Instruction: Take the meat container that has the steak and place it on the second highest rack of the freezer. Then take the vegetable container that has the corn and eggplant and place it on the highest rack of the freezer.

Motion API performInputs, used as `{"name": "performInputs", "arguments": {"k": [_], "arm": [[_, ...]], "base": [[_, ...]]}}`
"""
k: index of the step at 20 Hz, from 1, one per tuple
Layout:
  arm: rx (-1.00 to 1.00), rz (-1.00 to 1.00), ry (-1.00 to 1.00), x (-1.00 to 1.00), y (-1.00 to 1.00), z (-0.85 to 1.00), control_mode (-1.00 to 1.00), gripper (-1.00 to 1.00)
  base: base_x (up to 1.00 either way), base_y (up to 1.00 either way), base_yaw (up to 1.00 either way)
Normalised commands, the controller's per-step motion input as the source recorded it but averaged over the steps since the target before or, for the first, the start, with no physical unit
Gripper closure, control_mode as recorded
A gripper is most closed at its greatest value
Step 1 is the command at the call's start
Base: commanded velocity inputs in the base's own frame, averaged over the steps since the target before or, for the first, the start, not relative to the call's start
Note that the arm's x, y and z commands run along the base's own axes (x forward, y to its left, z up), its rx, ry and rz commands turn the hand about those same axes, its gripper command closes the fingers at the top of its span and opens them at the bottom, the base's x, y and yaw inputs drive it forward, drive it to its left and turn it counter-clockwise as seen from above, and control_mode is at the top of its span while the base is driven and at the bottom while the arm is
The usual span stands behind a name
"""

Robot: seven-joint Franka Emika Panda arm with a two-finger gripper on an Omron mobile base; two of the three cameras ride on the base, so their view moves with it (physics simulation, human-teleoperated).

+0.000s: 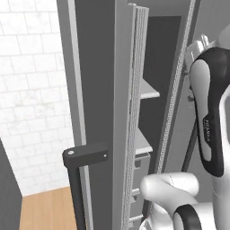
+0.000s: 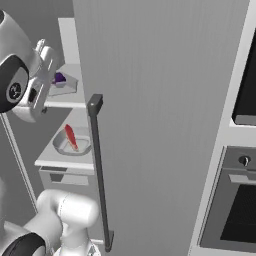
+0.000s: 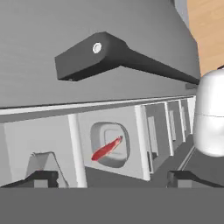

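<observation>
The freezer (image 2: 160, 125) stands open, and its big dark door with a long black handle (image 2: 99, 170) swings out on the right. Inside, on the second shelf from the top, sits the meat container (image 2: 71, 142) with the red steak (image 2: 71, 137) lying in it. On the shelf above sits the vegetable container (image 2: 64, 85), and the purple eggplant (image 2: 59, 77) peeks out of it. The gripper (image 2: 44, 67) is up at the left, just beside the vegetable container and above the meat container. In the hand view its two fingers stand wide apart with nothing between them, and the steak (image 3: 106, 148) in its tray (image 3: 109, 144) lies farther off, between the fingers.
</observation>
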Motion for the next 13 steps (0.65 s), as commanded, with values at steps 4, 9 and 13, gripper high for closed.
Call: {"name": "performInputs", "arguments": {"k": [4,9,13], "arm": [[-0.03,-0.08,0.39,-0.37,0.0,-0.71,-1.0,-1.0],[-0.04,-0.07,0.19,-0.03,0.0,-0.53,-1.0,-1.0],[0.0,0.0,0.04,0.0,0.0,-0.36,-1.0,-1.0]], "base": [[0.0,0.0,0.0],[0.0,0.0,0.0],[0.0,0.0,0.0]]}}
